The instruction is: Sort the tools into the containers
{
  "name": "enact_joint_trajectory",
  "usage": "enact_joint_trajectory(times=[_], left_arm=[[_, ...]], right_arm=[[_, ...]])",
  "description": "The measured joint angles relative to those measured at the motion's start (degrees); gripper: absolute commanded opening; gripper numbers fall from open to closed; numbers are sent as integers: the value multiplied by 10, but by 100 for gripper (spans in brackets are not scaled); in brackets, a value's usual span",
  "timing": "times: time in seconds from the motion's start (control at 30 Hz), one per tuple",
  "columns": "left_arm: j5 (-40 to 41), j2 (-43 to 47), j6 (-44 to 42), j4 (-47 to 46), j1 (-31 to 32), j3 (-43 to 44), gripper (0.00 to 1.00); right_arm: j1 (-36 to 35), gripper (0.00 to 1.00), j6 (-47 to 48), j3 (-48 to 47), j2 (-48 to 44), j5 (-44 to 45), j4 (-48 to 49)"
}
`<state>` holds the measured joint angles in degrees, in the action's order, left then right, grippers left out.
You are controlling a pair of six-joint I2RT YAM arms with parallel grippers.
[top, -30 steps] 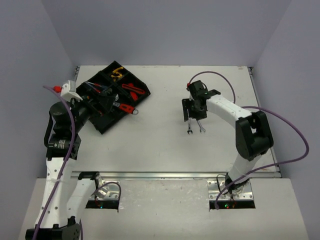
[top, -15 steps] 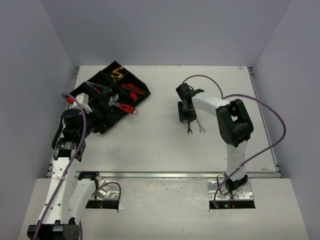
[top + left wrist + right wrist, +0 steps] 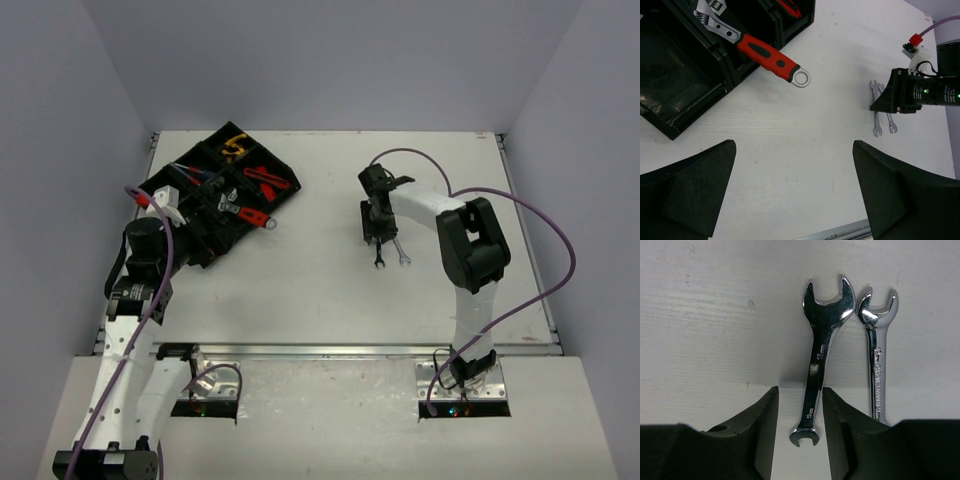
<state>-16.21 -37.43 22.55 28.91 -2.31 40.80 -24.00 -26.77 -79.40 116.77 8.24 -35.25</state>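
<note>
Right claw (image 3: 799, 392) partly spread around the bigger spanner (image 3: 821, 347), smaller spanner (image 3: 878, 375) tight beside it; left claw (image 3: 794, 150) spread wide over the table (image 3: 790, 115).

The spanners (image 3: 816, 370) are silver, the table (image 3: 320, 290) white, the tray (image 3: 690, 100) black, the wrench (image 3: 760, 51) handle red-and-black.

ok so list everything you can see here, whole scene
table: one, white, under everything
tray: one, black, divided, far left of table
adjustable wrench: one, red handle, lying over the tray's edge, ring end out over the table
pliers: yellow handles, far compartment, count unclear
red tools: in a tray compartment, too small to count
larger spanner: one, silver, mid table
smaller spanner: one, silver, right beside it
left gripper: jaws open, above bare table near the tray
right gripper: jaws straddling the larger spanner
</note>
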Motion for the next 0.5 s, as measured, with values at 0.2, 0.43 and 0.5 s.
enact_joint_trajectory(times=[0.2,0.43,0.5], left_arm=[[-1,0,0,-1,1,0,100],[-6,-4,0,-4,2,0,100],[-7,-4,0,-4,2,-1,100]], right_arm=[[10,36,3,-2,14,-17,0],[18,14,4,-2,16,-21,1],[18,0,4,-2,16,-23,1]])
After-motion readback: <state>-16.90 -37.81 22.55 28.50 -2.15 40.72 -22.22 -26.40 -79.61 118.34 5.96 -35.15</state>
